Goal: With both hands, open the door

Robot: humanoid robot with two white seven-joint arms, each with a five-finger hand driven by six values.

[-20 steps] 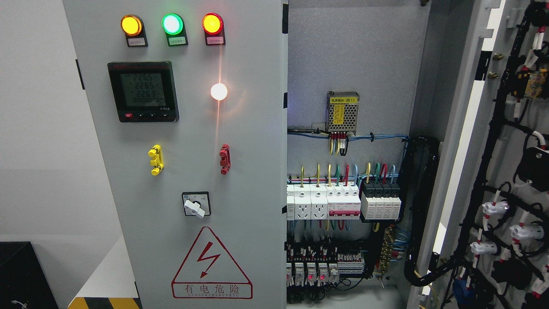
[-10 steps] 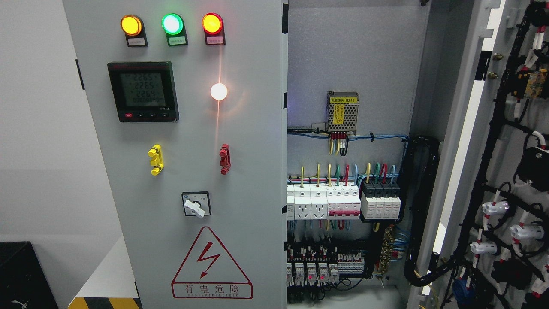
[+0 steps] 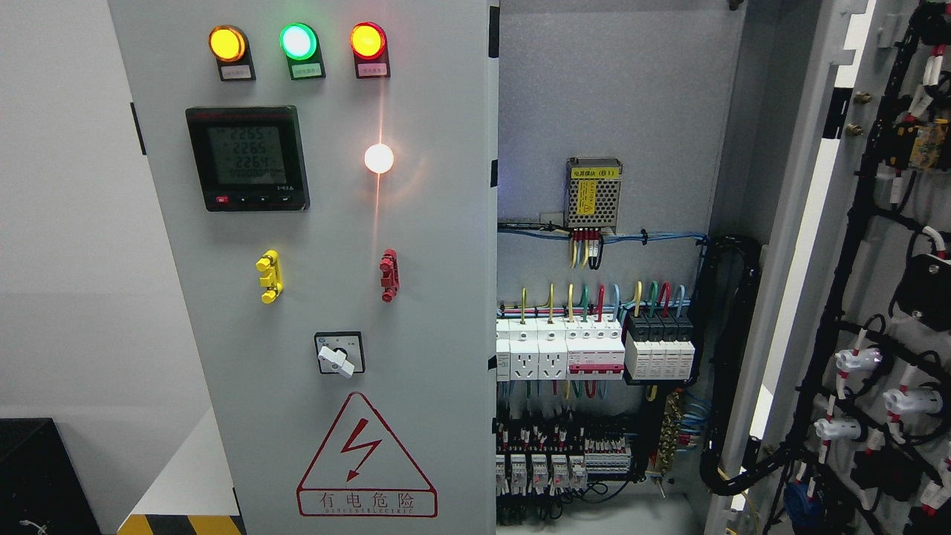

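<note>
Big grey left door (image 3: 416,297) of a power cabinet, shut, filling the middle of the view. On it, near the top: an orange lamp (image 3: 226,43), a green lamp (image 3: 299,41) and a red lamp (image 3: 368,40), all lit. Below the lamps, a black meter (image 3: 247,158) with a grey screen showing rows of numbers. Right of the meter, one white glowing light (image 3: 379,158). Lower on the left door, a yellow handle (image 3: 269,276) and a red handle (image 3: 389,275), side by side but well apart. Under those, a white turn switch (image 3: 339,354), and below that a red warning triangle (image 3: 365,457) with a lightning sign.

Right of the left door, the inside of the cabinet (image 3: 609,89) in plain sight: a small metal box (image 3: 593,193) with a yellow label, white and red breakers (image 3: 561,349), black breakers (image 3: 660,345), many coloured wires, small relays (image 3: 535,472) near the bottom. Further right of the left door, the right door (image 3: 810,245) swung wide open, its back side full of black cable bundles (image 3: 847,245) and white lamp backs (image 3: 858,360).

Left of the left door, a white wall; low down there, a black box (image 3: 37,475) and a yellow and black striped floor edge (image 3: 186,524).

Almost nothing different from half a second before: doors in the same places, lamps lit the same, only the meter's numbers flickering.

No robot hands anywhere in view, so no telling whether the fingers are released or clenched.
</note>
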